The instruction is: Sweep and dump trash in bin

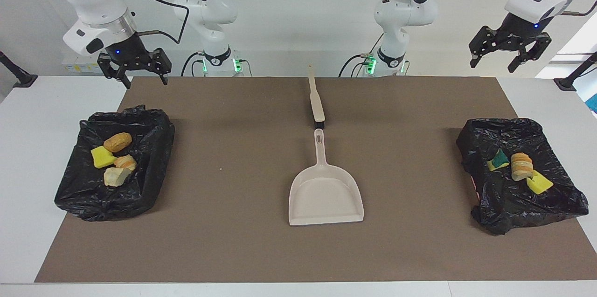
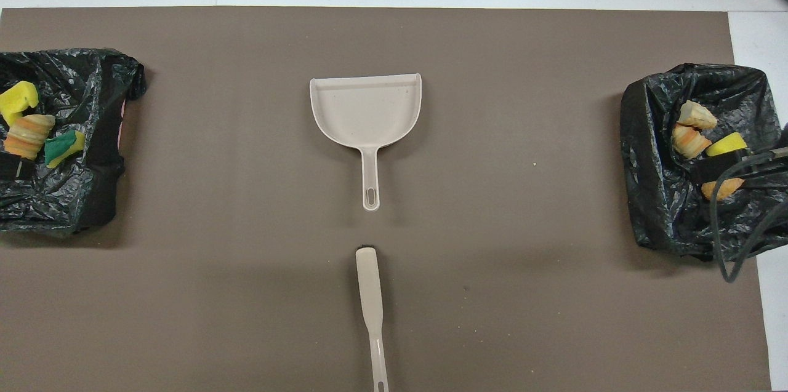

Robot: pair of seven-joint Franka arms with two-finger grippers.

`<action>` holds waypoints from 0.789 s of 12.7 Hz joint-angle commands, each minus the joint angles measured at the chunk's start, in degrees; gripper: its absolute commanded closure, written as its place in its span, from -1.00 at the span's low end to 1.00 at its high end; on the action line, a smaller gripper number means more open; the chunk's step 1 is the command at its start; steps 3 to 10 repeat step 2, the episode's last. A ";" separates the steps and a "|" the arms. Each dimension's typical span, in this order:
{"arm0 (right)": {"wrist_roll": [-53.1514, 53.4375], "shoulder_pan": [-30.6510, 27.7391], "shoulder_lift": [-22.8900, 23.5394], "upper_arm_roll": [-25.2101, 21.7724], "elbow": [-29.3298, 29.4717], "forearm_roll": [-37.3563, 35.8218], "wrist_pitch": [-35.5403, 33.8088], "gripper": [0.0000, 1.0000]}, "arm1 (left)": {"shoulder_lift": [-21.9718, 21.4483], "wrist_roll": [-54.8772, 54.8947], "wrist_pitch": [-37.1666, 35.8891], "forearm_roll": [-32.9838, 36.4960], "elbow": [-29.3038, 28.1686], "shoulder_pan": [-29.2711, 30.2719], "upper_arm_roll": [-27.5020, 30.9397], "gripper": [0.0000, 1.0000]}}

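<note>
While both arms hang raised above the desk [image 1: 28, 148], nothing is gripped by either. At the upper left of the facing view the right pincer [image 1: 134, 72] hangs with its fingers spread apart and empty, over the desk edge just above the black-lined bin [image 1: 84, 194] at the frame's left. That bin holds four pieces of trash: a golden-brown roll [image 1: 117, 141], a yellow sponge piece [image 1: 102, 156], an orange-striped bread chunk [image 1: 125, 162] and a pale bread chunk [image 1: 116, 176], all bunched together. In the middle of the brown mat [image 1: 224, 241] lies the beige dustpan [image 1: 325, 194], mouth toward the bottom of the frame, with the brush [image 1: 316, 99] in line with its handle just above, a small gap between them. At the right, a second black-lined bin [image 1: 513, 208] holds a green-backed sponge [image 1: 499, 159], a layered bread chunk [image 1: 521, 166] and a yellow sponge wedge [image 1: 539, 182]. At the upper right the left pincer [image 1: 498, 53] hangs high with its fingers wide and empty.
</note>
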 commanded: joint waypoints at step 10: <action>-1.25 -0.52 -0.40 0.25 0.04 0.19 -0.47 -1.00 | -2.23 0.70 -0.07 -0.54 -2.78 -0.39 0.32 -1.00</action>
